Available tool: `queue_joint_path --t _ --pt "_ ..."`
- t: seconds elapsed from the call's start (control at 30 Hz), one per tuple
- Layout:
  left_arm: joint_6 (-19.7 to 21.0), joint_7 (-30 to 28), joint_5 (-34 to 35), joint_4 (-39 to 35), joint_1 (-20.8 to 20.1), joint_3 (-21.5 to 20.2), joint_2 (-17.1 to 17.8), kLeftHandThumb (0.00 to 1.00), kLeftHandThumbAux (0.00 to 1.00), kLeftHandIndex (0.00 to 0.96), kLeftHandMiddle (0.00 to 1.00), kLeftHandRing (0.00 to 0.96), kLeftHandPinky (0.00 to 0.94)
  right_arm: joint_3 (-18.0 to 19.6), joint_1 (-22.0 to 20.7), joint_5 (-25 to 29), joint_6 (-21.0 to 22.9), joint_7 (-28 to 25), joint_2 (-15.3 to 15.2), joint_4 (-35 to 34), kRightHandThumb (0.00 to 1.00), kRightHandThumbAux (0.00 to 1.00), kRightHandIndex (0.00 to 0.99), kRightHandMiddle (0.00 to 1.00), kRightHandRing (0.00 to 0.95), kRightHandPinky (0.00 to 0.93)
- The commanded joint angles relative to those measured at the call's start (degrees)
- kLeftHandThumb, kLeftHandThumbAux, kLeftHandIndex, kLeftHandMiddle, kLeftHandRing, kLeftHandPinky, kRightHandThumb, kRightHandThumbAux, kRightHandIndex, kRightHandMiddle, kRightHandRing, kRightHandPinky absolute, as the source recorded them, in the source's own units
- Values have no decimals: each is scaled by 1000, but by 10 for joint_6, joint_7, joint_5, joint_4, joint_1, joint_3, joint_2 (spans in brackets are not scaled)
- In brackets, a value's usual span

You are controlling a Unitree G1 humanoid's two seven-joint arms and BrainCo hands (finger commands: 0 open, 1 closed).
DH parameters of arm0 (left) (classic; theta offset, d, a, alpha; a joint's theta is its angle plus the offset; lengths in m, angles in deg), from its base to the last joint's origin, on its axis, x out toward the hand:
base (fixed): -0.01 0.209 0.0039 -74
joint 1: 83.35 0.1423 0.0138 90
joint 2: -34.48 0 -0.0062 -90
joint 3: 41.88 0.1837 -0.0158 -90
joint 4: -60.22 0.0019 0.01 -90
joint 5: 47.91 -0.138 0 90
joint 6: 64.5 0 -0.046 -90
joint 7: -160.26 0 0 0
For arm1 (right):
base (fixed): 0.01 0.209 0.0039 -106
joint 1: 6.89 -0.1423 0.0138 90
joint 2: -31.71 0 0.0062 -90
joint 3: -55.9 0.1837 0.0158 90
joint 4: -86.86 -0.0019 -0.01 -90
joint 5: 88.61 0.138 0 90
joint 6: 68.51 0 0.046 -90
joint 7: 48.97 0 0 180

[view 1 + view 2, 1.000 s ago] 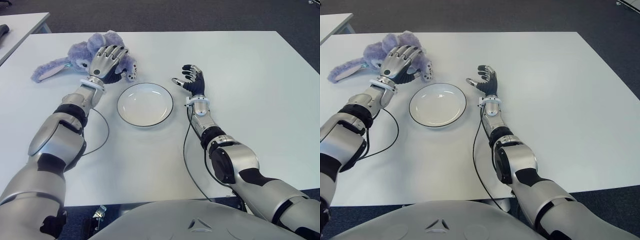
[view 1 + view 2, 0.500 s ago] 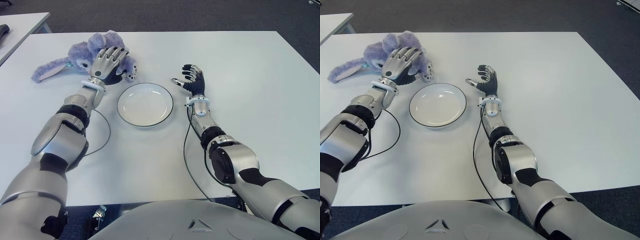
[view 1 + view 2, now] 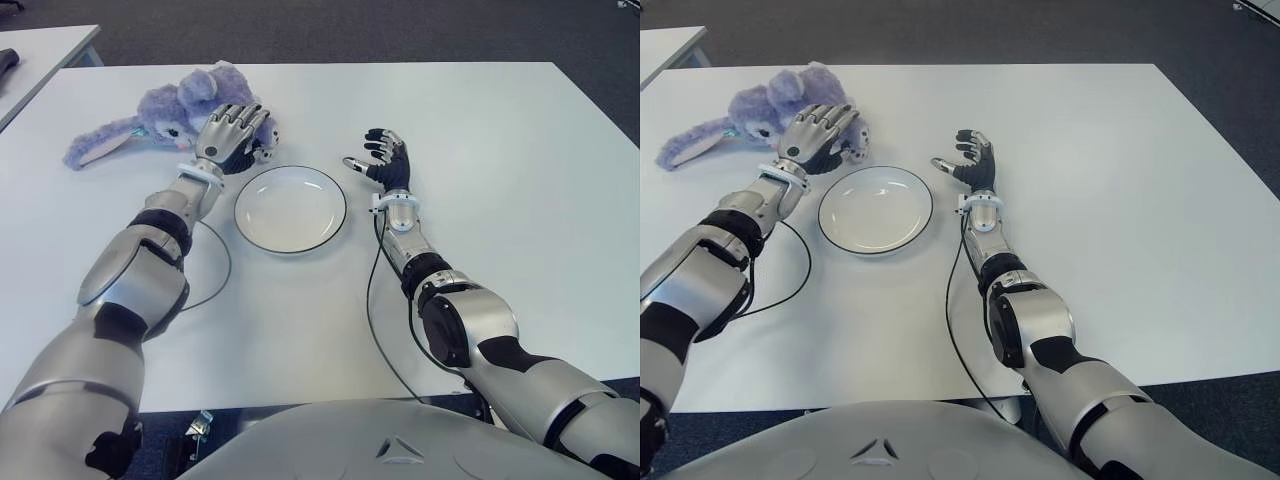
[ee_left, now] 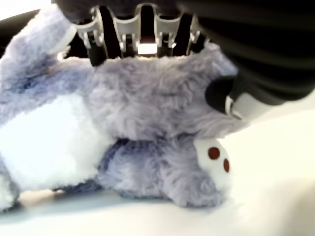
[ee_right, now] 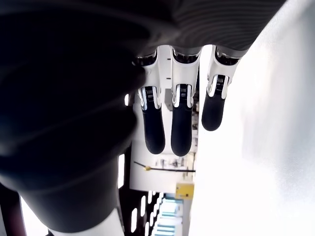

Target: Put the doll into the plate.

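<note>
Fingers [image 4: 96,37] of the left hand [image 3: 228,135] curl down over the back of the doll [image 3: 160,110], with the thumb pressed into the fur on the other side, but the hand is not yet closed on the soft purple body. The doll lies on the white table [image 3: 500,150] under and beyond that hand, its head and long ear stretched away toward the robot's left, one white foot with red spots sticking out beside the thumb. Just past the hand on its right side, toward the robot's body, sits the plate [image 3: 290,208], white with a dark rim and nothing in it; its rim is near the doll's feet but not touching them. A thin black cable [image 3: 212,262] loops on the table beside the left forearm. On the far side of the plate, the right hand [image 3: 385,160] shows with its fingers spread and relaxed, holding nothing, a little apart from the plate's rim. Bare tabletop runs wide to the right of that hand as far as the table's right edge, and there is open surface beyond both hands up to the far edge. The doll's ear tip lies close to the left edge, beyond which a second table's corner [image 3: 40,45] shows.
</note>
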Motion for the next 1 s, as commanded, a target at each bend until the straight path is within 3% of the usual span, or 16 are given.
queue_joint_path --t 0.03,0.6,0.93,1.0 --pt "7 -79 -29 21 -24 29 -10 670 435 13 92 170 310 0 122 -4 36 7 57 72 5 967 288 308 300 233" --pt "19 -202 -32 32 -57 54 -10 632 425 0 90 160 248 -9 121 -10 39 29 63 71 0 960 293 309 290 216" --pt "22 -211 -26 34 -64 52 -19 637 423 19 106 187 291 -14 123 -11 35 31 63 71 0 958 292 312 296 231" --pt "26 -211 -25 36 -64 52 -22 653 426 40 133 227 345 -14 124 -10 34 31 63 71 0 959 294 315 298 236"
